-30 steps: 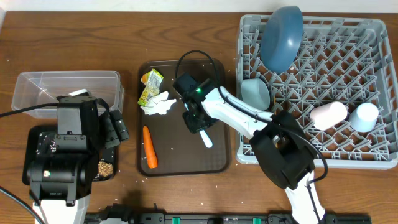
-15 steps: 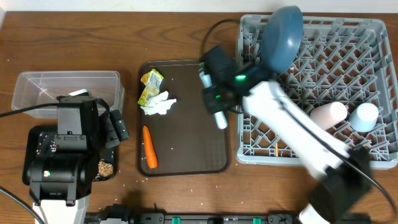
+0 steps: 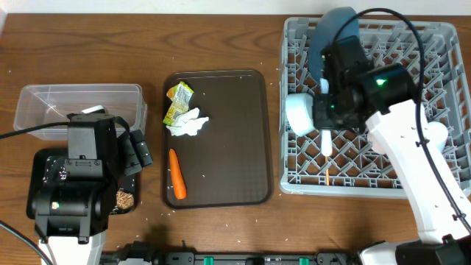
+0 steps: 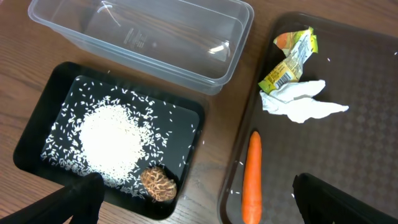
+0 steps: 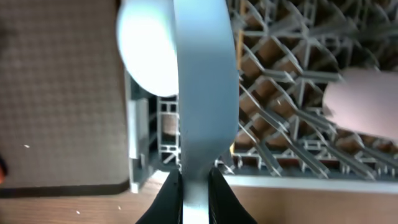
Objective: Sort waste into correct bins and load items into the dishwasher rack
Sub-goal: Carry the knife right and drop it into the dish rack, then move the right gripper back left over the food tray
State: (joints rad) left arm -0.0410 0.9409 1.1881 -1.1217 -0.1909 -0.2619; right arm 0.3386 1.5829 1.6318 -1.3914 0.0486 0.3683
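Above left side of dishwasher rack (image 3: 441,44) | right gripper (image 5: 194,190) pinches light blue utensil (image 5: 205,93) | seat it low in rack before releasing | left gripper (image 3: 136,153) spread wide, empty

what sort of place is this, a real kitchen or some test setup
Most likely a robot test bench staged as a dish-clearing station, not a real kitchen: a wooden table holds a grey dishwasher rack and a brown serving tray with a carrot, with robot arms at it.
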